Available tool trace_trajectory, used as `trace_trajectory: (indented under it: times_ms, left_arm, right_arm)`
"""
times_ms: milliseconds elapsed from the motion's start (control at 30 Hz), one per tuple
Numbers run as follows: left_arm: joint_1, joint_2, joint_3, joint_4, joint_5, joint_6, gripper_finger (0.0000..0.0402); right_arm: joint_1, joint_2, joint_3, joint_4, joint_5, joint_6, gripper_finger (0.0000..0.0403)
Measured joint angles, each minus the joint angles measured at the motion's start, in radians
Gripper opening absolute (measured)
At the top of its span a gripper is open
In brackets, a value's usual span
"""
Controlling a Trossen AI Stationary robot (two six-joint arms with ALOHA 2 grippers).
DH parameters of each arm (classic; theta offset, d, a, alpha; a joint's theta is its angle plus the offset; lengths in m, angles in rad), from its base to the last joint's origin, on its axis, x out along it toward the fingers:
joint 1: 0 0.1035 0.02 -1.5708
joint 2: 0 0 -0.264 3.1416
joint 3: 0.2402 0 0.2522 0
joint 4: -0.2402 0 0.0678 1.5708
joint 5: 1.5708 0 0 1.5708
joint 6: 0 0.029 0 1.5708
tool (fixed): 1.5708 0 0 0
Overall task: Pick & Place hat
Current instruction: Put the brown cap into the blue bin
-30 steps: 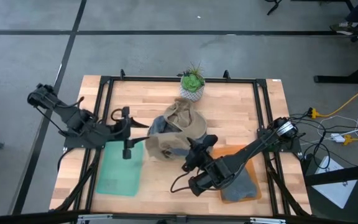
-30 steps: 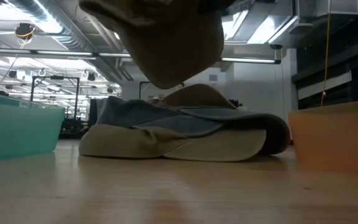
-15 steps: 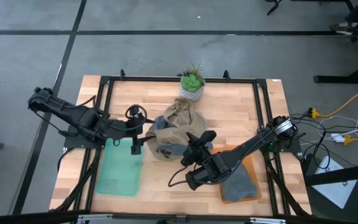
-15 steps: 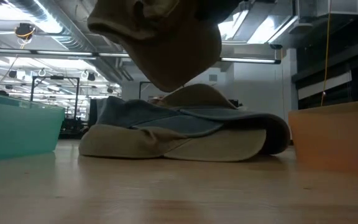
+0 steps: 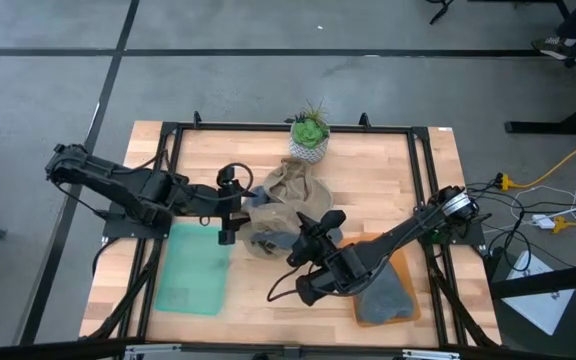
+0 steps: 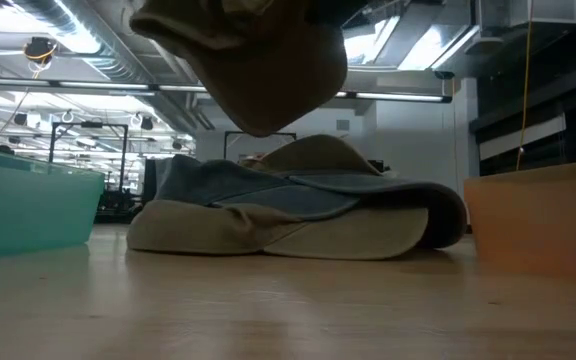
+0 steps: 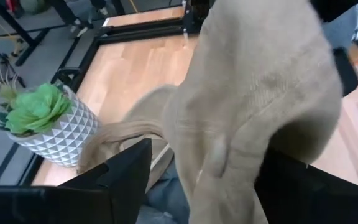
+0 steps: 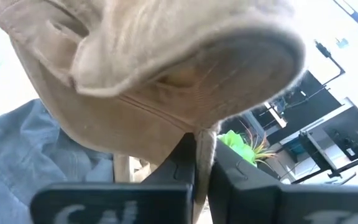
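Note:
A tan hat (image 6: 258,70) hangs lifted above the table from my right gripper (image 5: 306,240), which is shut on it near the table's middle. My left gripper (image 5: 230,214) reaches in from the left and is open. In the left wrist view its fingers stand on either side of the hanging tan hat (image 7: 260,93); whether they touch it I cannot tell. Under the held hat, a pile of tan and grey-blue hats (image 6: 288,205) lies flat on the table (image 5: 368,175). My right gripper (image 8: 201,152) pinches a thin edge of the tan hat (image 8: 202,134) between its two fingers. The hat is lifted clear of the table and of the pile, and its crown (image 6: 268,90) sags below the hold.
A green tray (image 5: 193,270) lies near the left front, below the left arm. An orange tray (image 5: 400,300) at the right front holds a grey-blue hat (image 5: 383,295). A potted plant (image 5: 309,135) stands at the far edge. A black frame (image 5: 268,127) borders the table.
My left gripper has moved toward the table's right, from over the green tray's far edge up to the left side of the hat pile and the hanging hat. The right arm has shifted slightly left, and the held hat stays lifted.

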Motion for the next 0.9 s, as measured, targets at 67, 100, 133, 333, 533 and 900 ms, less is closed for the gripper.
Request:
trace_trajectory:
  times_ms: [67, 100, 133, 333, 533, 900]
  left_arm:
    - [0.003, 0.007, 0.0, 0.008, -0.007, 0.014, 0.025]
    - [0.004, 0.008, 0.0, 0.007, -0.014, 0.02, 0.0246]
    - [0.004, 0.009, 0.0, 0.01, -0.019, 0.026, 0.0241]
    - [0.004, 0.012, 0.0, 0.012, -0.024, 0.029, 0.0163]
    - [0.004, 0.012, 0.0, 0.01, -0.024, 0.031, 0.0046]
    - [-0.026, -0.005, 0.0, -0.071, -0.107, 0.024, 0.0003]
  right_arm:
    - [-0.002, 0.0, 0.0, 0.021, 0.0, -0.009, 0.0016]
    - [-0.003, 0.0, 0.0, 0.028, 0.0, -0.011, 0.0016]
    - [-0.003, 0.0, 0.0, 0.032, 0.002, -0.013, 0.0016]
    - [-0.003, 0.0, 0.0, 0.042, 0.008, -0.005, 0.0016]
    - [-0.003, 0.0, 0.0, 0.069, 0.007, -0.004, 0.0017]
    - [-0.003, 0.0, 0.0, 0.077, -0.083, 0.082, 0.0072]
